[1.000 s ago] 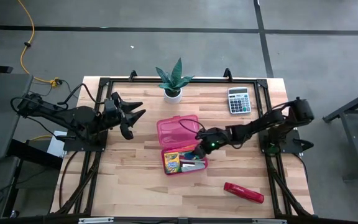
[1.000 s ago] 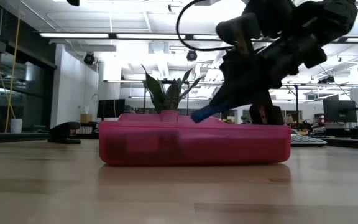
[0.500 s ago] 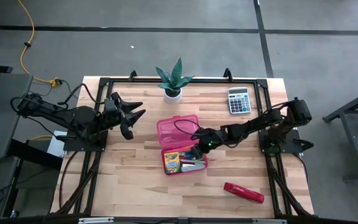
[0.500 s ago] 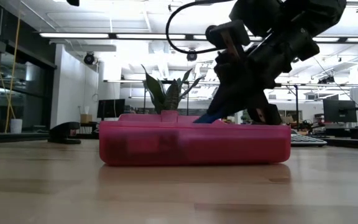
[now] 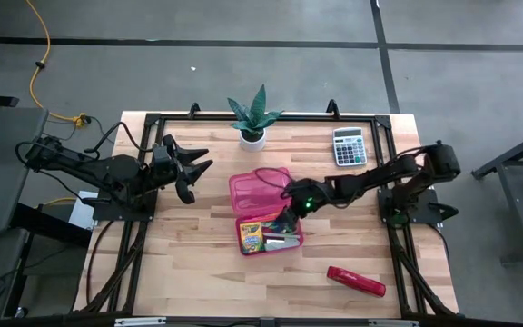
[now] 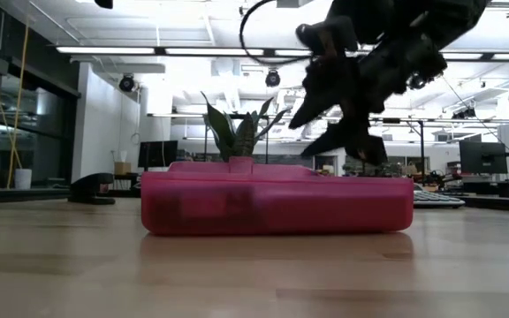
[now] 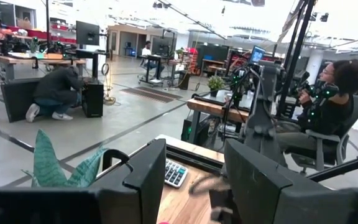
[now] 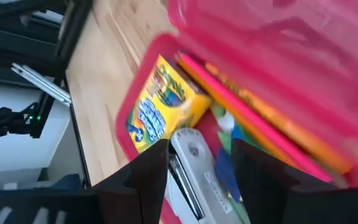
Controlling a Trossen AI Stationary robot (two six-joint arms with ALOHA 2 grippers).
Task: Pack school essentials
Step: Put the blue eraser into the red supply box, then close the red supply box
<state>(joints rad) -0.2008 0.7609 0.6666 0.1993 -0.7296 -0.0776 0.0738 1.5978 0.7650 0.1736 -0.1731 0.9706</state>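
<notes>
An open pink case (image 5: 266, 213) lies at the table's middle, its lid (image 5: 261, 188) toward the far edge and its tray (image 5: 269, 234) nearer. In the tray lie the yellow crayon box (image 8: 160, 102), an orange pencil (image 8: 272, 118), a pink marker (image 8: 229, 93), a small blue piece (image 8: 222, 171) and a white-grey piece (image 8: 194, 162). My right gripper (image 5: 287, 218) hangs open just above the tray, slanting down, with nothing between its fingers (image 6: 307, 137). My left gripper (image 5: 193, 168) waits open above the table's left side, pointing level.
A potted plant (image 5: 251, 118) stands at the far edge behind the case. The grey calculator (image 5: 349, 145) lies at the far right, the red stapler (image 5: 356, 282) near the front right. A person sits beyond the table (image 7: 334, 106).
My right gripper held a small blue piece low over the case's tray, then opened and let it go into the tray. It has since risen a little above the case, fingers spread. The case has stayed where it was.
</notes>
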